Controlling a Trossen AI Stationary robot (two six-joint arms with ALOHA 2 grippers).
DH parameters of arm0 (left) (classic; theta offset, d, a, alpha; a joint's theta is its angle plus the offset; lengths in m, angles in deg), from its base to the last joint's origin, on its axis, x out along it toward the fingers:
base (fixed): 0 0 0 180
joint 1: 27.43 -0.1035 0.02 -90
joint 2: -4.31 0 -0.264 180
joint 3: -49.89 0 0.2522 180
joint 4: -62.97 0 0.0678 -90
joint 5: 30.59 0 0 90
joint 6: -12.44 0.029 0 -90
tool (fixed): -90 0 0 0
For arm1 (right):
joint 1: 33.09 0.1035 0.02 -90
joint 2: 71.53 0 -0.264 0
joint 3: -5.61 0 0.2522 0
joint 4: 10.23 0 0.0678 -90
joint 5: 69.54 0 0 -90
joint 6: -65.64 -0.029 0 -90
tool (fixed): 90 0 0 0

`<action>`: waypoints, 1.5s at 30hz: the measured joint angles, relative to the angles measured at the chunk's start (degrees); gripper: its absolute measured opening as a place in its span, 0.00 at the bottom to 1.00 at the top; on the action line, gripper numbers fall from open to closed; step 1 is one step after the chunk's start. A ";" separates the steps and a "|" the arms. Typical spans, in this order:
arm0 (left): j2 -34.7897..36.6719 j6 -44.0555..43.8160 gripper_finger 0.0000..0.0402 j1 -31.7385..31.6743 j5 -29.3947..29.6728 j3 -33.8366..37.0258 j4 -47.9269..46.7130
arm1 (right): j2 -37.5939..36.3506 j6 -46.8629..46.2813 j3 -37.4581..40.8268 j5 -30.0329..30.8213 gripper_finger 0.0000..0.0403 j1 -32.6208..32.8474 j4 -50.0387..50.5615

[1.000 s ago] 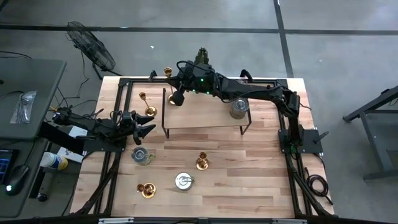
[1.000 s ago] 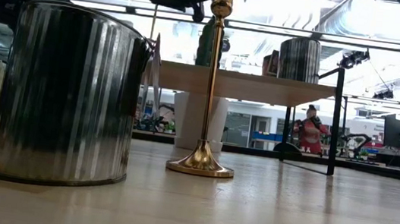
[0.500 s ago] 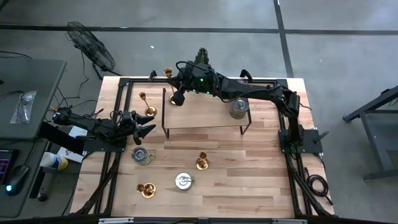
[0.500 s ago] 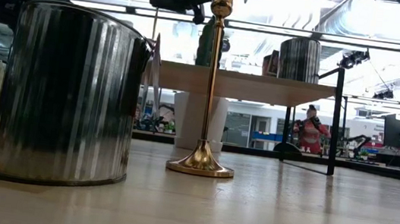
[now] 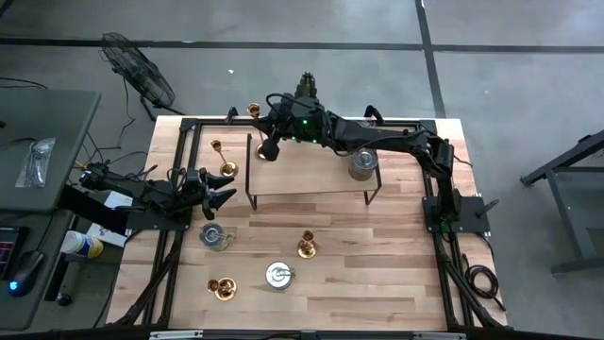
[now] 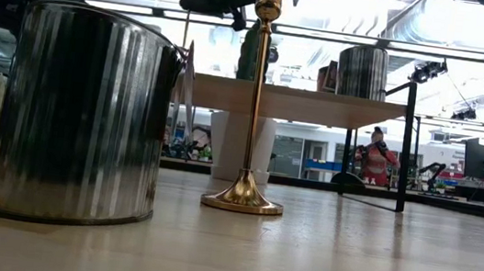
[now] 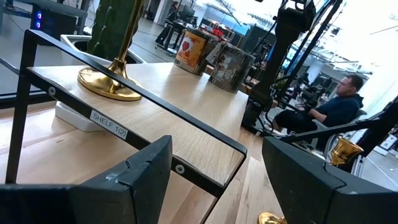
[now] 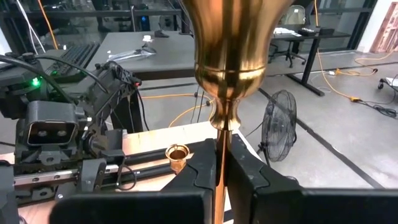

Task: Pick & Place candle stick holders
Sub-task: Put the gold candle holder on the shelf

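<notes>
So on the far left of the pale wooden table (image 5: pixel 377 274) the left gripper (image 5: pixel 225 195) just hangs low over the table edge with its fingers spread and nothing between them, pointing toward the raised wooden shelf with the thin black metal frame (image 5: pixel 311 172). Just past it there is one shiny brass candle stick holder, between the back left corner and the shelf's left side. In front of that gripper sits a ribbed silver metal tin with a round lid (image 5: pixel 216 236), and further toward the front edge a short brass holder (image 5: pixel 223 288) stands by itself. Moving right, a second silver tin (image 5: pixel 278 275) sits near the front, with a tall brass holder (image 5: pixel 306 246) just behind it. The right gripper (image 5: pixel 268 151) is stretched over the shelf's left end, fingers pinched tight on the thin stem of a tall brass candle stick holder (image 8: pixel 227 68), which stands upright on the shelf. A third silver tin (image 5: pixel 362 163) sits at the shelf's right end.
</notes>
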 joint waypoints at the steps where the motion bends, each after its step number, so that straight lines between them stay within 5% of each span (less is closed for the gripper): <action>1: 0.01 -0.02 0.61 0.00 0.00 0.00 0.00 | 0.00 -0.01 -0.01 0.01 0.02 0.00 0.04; 14: 0.00 0.00 0.61 0.00 0.00 0.00 0.00 | 0.31 -0.23 0.07 4.54 0.18 0.04 1.95; 31: 0.02 -0.01 0.61 0.00 0.00 -0.02 0.00 | 0.26 -1.94 0.07 1.31 0.66 0.41 1.63; 45: 0.00 -0.02 0.61 0.00 -0.02 0.00 0.00 | 0.01 -1.92 0.07 2.40 0.72 1.57 2.14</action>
